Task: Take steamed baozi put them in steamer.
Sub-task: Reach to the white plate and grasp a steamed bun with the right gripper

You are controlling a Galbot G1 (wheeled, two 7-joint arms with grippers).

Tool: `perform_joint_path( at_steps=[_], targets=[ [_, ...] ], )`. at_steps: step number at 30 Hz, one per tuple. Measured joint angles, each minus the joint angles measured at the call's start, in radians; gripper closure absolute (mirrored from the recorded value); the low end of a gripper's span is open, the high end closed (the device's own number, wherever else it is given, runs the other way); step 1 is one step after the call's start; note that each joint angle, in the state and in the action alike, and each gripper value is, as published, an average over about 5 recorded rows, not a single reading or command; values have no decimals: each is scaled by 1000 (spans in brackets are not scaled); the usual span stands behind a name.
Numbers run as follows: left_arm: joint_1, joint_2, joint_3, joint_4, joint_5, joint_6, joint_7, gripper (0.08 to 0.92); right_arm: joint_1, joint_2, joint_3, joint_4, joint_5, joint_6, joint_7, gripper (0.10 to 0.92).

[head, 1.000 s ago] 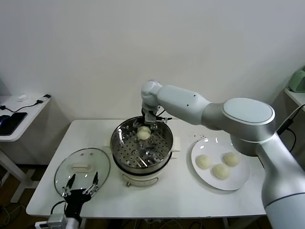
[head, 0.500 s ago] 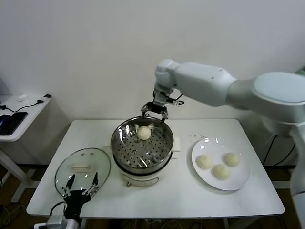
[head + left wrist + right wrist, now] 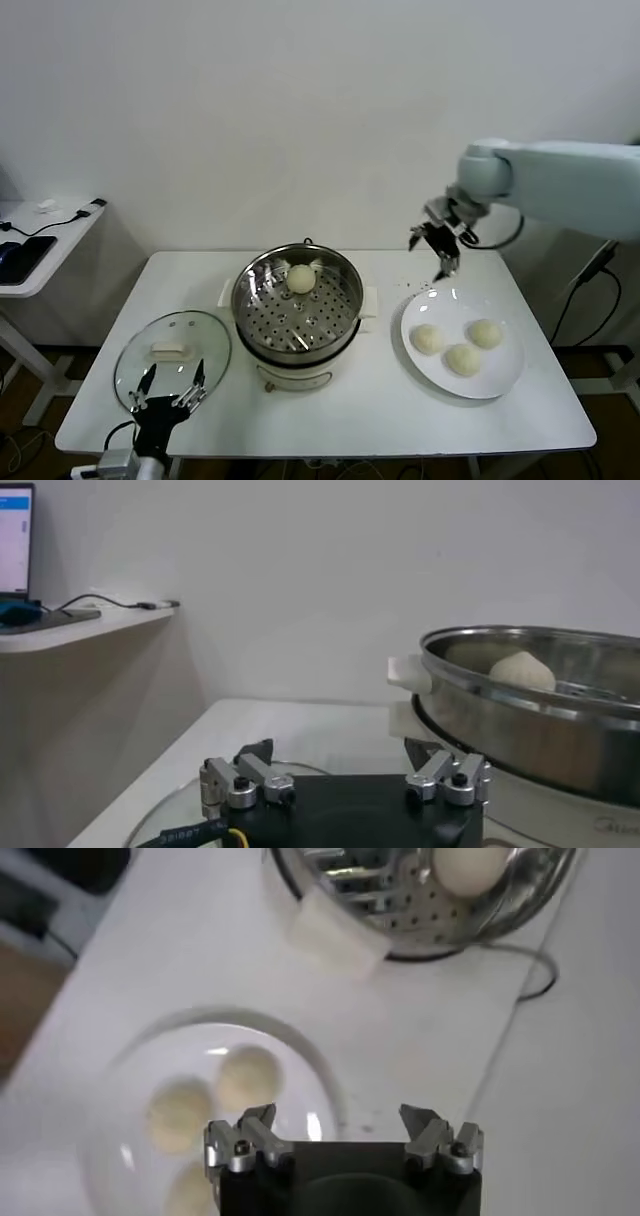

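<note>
One steamed baozi (image 3: 301, 278) lies on the perforated tray at the back of the steamer (image 3: 250, 312) in the middle of the table; it also shows in the right wrist view (image 3: 466, 868) and the left wrist view (image 3: 521, 670). Three baozi (image 3: 428, 339) (image 3: 463, 359) (image 3: 486, 333) lie on the round white plate (image 3: 505, 378) at the right. My right gripper (image 3: 436, 247) is open and empty, in the air above the plate's back edge. In its wrist view (image 3: 340, 1118) the plate (image 3: 110, 1168) and baozi (image 3: 247, 1076) lie below. My left gripper (image 3: 170, 385) is open and empty at the table's front left.
A round glass lid with a white knob (image 3: 170, 352) lies flat at the front left, under my left gripper. A side table (image 3: 40, 245) with a phone and cable stands off to the left. The steamer's white handle (image 3: 335, 933) sticks out toward the plate.
My right gripper has left the steamer, where it released a baozi, and swung right to above the plate's back edge. The left arm has not moved.
</note>
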Motion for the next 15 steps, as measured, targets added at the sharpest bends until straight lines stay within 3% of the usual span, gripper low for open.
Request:
perform_joint_path(
  at_steps=[15],
  targets=[
    [16,-4,5,2,13,-5,-4,177,-318,-63,164,-56,-16,-184,90,203]
  ],
)
